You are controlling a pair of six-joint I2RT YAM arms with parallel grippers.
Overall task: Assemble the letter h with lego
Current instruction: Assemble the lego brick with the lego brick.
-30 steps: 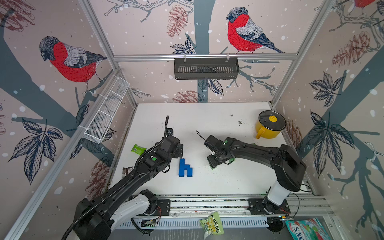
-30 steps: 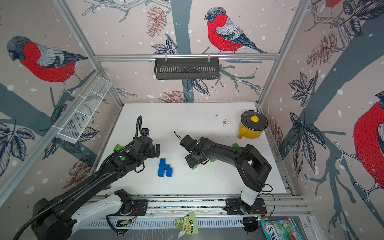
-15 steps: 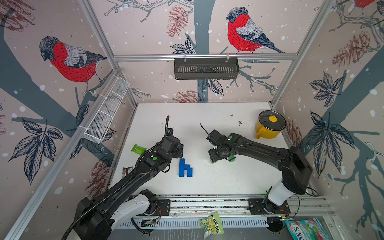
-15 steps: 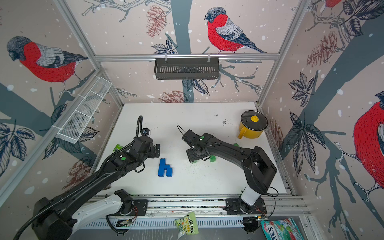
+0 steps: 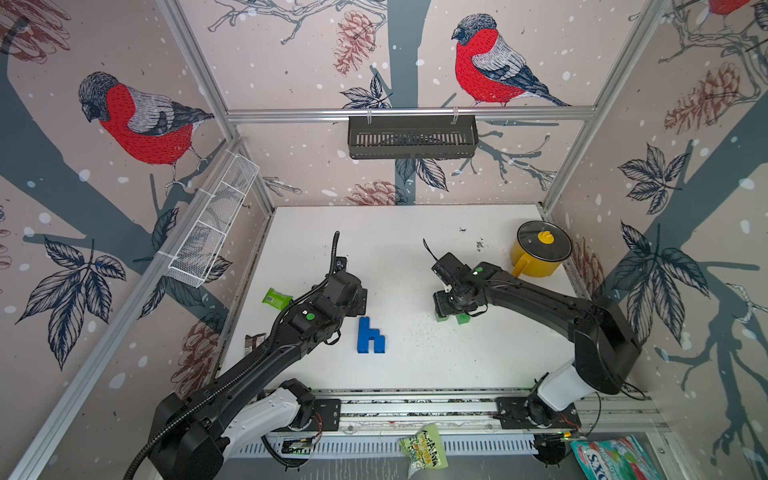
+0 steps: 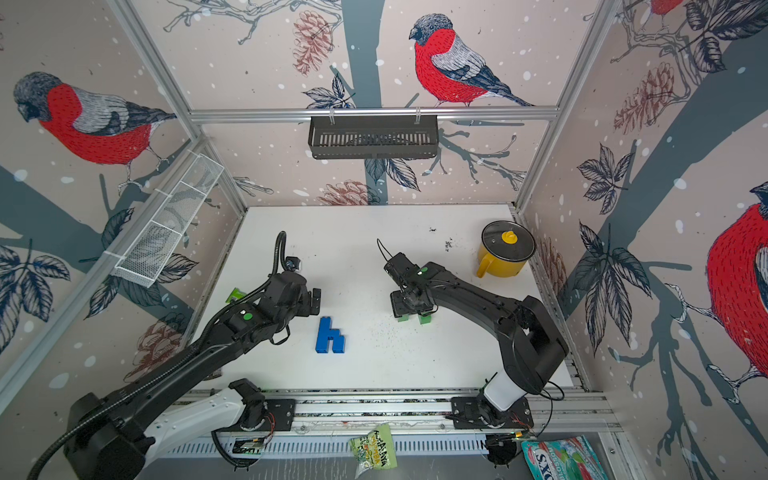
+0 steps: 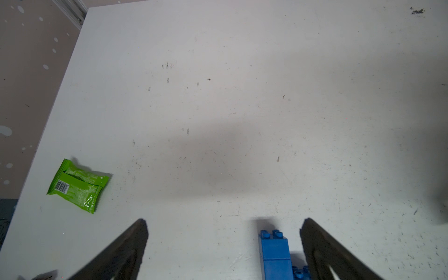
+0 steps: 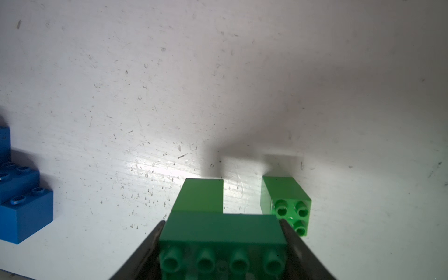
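Here, green lego point(image 8: 221, 232) gripped in right claw point(image 8: 221, 223), green brick point(image 8: 286, 201) beside.

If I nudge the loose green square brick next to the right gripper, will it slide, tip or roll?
The loose green square brick looks like rigid moulded plastic, so it probably won't flex. It lies on a flat face, studs up, so it should slide on the smooth white table rather than roll. Probably light; nudge gently.
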